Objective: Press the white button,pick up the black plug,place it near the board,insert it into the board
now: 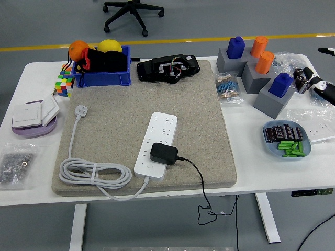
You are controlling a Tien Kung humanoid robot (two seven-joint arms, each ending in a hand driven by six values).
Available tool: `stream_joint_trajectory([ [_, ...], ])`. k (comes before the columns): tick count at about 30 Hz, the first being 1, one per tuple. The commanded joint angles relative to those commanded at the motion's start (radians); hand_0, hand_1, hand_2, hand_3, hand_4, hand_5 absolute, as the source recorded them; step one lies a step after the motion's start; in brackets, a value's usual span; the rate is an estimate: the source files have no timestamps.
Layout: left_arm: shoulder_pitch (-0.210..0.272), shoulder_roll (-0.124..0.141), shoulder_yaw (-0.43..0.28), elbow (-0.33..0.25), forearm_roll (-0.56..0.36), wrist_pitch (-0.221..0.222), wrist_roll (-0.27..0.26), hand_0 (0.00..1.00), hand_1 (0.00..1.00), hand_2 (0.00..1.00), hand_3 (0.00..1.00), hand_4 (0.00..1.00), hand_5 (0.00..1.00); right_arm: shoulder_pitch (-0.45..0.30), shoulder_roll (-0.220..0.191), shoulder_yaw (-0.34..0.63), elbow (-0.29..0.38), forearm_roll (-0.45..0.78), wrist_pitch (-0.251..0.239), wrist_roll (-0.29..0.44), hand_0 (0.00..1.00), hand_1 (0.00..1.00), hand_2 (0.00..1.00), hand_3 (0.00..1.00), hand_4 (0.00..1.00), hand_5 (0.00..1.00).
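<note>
Judging from how things lie, the black plug (163,153) is already seated in the board (156,145); the right hand (319,86), whose grip cannot be told, is best kept far right

White power strip (157,144) lies lengthwise on grey felt mat (115,120), black plug (164,153) seated at near end, thin black cord (201,188) trailing off tabletop (251,172) edge. White coiled cable (94,172) left of strip. Right robot hand (317,86) barely showing at right edge, holding nothing.
</note>
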Motion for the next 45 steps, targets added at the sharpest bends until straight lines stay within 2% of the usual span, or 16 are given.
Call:
stream_joint_trajectory([
  [3,0.005,-0.001,-0.025,0.000,0.033,-0.001,0.011,0.624,0.632,0.640,0.693,0.588,0.374,-0.015,0.057,0.067,0.009,0.005,0.003,0.003,0.934,0.830,0.789,0.776,0.881,0.699],
  [5,0.011,-0.001,-0.031,0.000,0.045,-0.003,0.015,0.624,0.632,0.640,0.695,0.588,0.374,-0.025,0.079,0.091,0.016,0.002,0.003,0.001,0.937,0.825,0.784,0.775,0.886,0.699],
  [12,0.025,0.009,-0.034,0.000,0.048,-0.001,0.014,0.624,0.632,0.640,0.694,0.588,0.375,-0.058,0.099,0.122,0.022,-0.015,0.013,-0.022,0.936,0.820,0.778,0.764,0.894,0.705],
  [24,0.071,0.016,-0.035,0.000,0.058,-0.002,0.021,0.624,0.632,0.640,0.695,0.588,0.375,-0.109,0.083,0.147,0.035,-0.025,0.018,-0.038,0.933,0.816,0.774,0.762,0.904,0.700],
  [30,0.124,0.001,-0.102,0.000,0.120,0.001,0.041,0.624,0.632,0.640,0.693,0.588,0.375,-0.136,0.080,0.140,0.039,-0.039,0.029,-0.043,0.930,0.814,0.773,0.763,0.908,0.687],
  [32,0.129,-0.005,-0.114,0.000,0.113,0.007,0.042,0.624,0.632,0.640,0.693,0.588,0.375,-0.138,0.081,0.141,0.038,-0.041,0.030,-0.046,0.930,0.814,0.773,0.763,0.908,0.687],
  [39,0.099,-0.016,-0.095,0.000,0.079,0.013,0.036,0.624,0.633,0.640,0.695,0.588,0.375,-0.129,0.070,0.147,0.040,-0.039,0.040,-0.062,0.927,0.814,0.775,0.763,0.907,0.679],
  [45,0.073,-0.034,-0.179,0.000,0.174,0.006,0.073,0.624,0.631,0.640,0.694,0.588,0.373,-0.131,0.050,0.119,0.036,-0.031,0.048,-0.079,0.924,0.813,0.774,0.762,0.908,0.676],
])
